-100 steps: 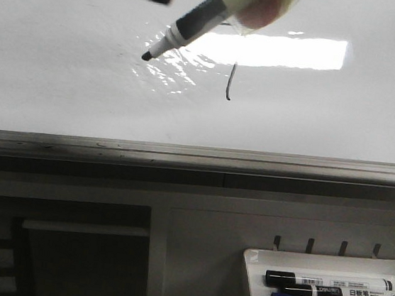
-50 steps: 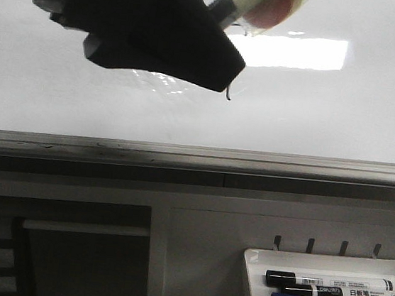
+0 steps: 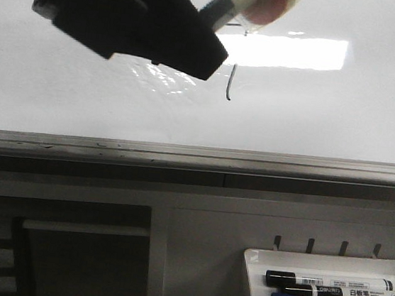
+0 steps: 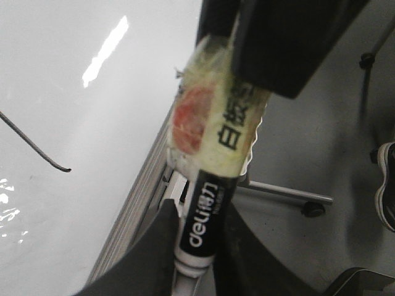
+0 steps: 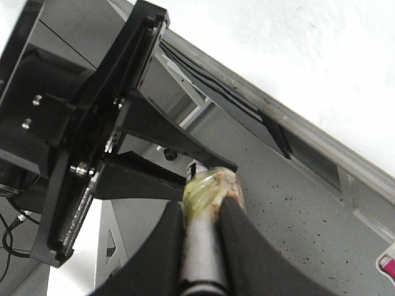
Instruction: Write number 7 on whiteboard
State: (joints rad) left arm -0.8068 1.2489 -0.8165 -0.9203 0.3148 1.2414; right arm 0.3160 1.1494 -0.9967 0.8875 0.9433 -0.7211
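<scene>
The whiteboard (image 3: 315,118) fills the upper front view and bears a thin black downward stroke (image 3: 230,84) with a short top stroke partly hidden behind the marker. The stroke also shows in the left wrist view (image 4: 31,145). A black-and-white marker (image 3: 250,0) wrapped in yellowish tape slants down from the top edge. My right gripper (image 5: 202,206) is shut on its barrel. My left gripper (image 3: 194,48) covers the marker's nib end. In the left wrist view its fingers (image 4: 197,209) close on both sides of the black "deli" section. The nib is hidden.
The board's grey metal bottom frame (image 3: 197,154) runs across the front view. Below at the right hangs a small white tray (image 3: 327,263) with several capped markers (image 3: 331,288). A dark cabinet panel (image 3: 78,256) is at the lower left.
Earlier the marker's nib was bare and off the board. My left gripper has come in from the upper left over the nib end. The stroke is unchanged.
</scene>
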